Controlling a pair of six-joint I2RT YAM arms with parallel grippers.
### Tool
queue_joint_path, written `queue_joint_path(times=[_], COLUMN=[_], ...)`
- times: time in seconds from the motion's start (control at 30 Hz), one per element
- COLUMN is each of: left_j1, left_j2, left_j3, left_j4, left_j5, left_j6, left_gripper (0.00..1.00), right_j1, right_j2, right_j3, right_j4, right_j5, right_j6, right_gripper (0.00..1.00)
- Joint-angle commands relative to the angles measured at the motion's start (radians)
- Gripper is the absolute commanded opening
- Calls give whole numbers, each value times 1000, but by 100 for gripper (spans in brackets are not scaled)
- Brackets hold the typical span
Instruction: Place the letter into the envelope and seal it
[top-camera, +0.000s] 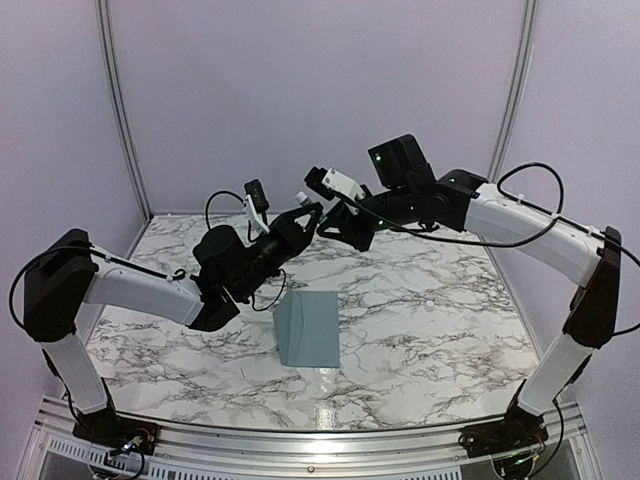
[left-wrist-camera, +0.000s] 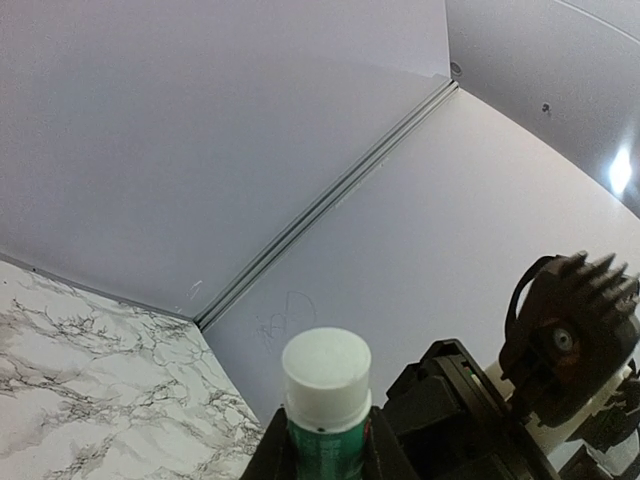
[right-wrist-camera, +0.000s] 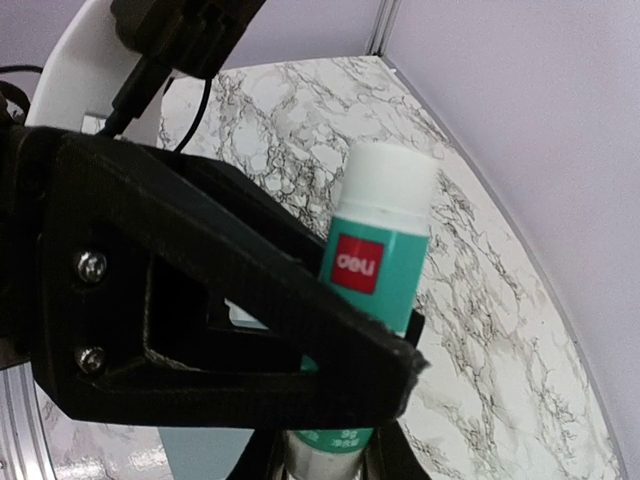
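Around capped glue stick (right-wrist-camera: 375, 270): pinching with left fingers (top-camera: 298, 225) and right fingers (top-camera: 328, 212), above desk (top-camera: 430, 320). Leaves envelope (top-camera: 308, 328) lying near centre. May drop stick onto it through uneven pulling.

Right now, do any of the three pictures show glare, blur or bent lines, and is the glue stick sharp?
Top view: soft even light; the wall posts bow; pale reflection on the metal rail; the envelope is sharp. Left wrist view: one bright spot glares on the wall; the glue stick cap is sharp. Right wrist view: no glare; the glue stick label reads clearly.
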Motion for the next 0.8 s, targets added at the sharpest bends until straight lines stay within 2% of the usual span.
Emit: queue_joint_path(times=[0.0, 0.13, 0.23, 0.37, 0.4, 0.47, 0.57, 0.6, 0.63, 0.67, 0.77], left_j1=[-4, -4, -4, -4, -5, -4, -4, -4, -4, -4, -4], left_j2=[2, 9, 14, 16, 16, 16, 11, 9, 8, 6, 1], left_j3=[16, 17, 22, 26, 26, 23, 19, 18, 17, 15, 13], left_j4=[6, 7, 6, 7, 6, 6, 7, 7, 7, 6, 7], left_j5=[14, 25, 43, 64, 69, 74, 75, 74, 74, 72, 59], left_j6=[16, 15, 15, 13, 13, 13, 17, 17, 20, 22, 29], left_gripper=[0, 0, 0, 0, 0, 0, 0, 0, 0, 0, 0], right_j1=[6, 0, -46, -149, -170, -204, -240, -248, -256, -260, -254], right_j2=[3, 9, 31, 85, 93, 88, 63, 61, 61, 63, 56], right_j3=[44, 77, 115, 91, 60, -31, -201, -217, -208, -181, -60], right_j4=[3, -36, -95, -45, 15, 240, 793, 859, 820, 704, 182], right_j5=[15, -117, -475, -945, -1035, -1158, -1223, -1222, -1210, -1185, -973], right_j6=[14, 10, 25, 199, 279, 510, 968, 1016, 965, 856, 433], right_gripper=[8, 1, 1, 2, 2, 3, 5, 6, 8, 12, 31])
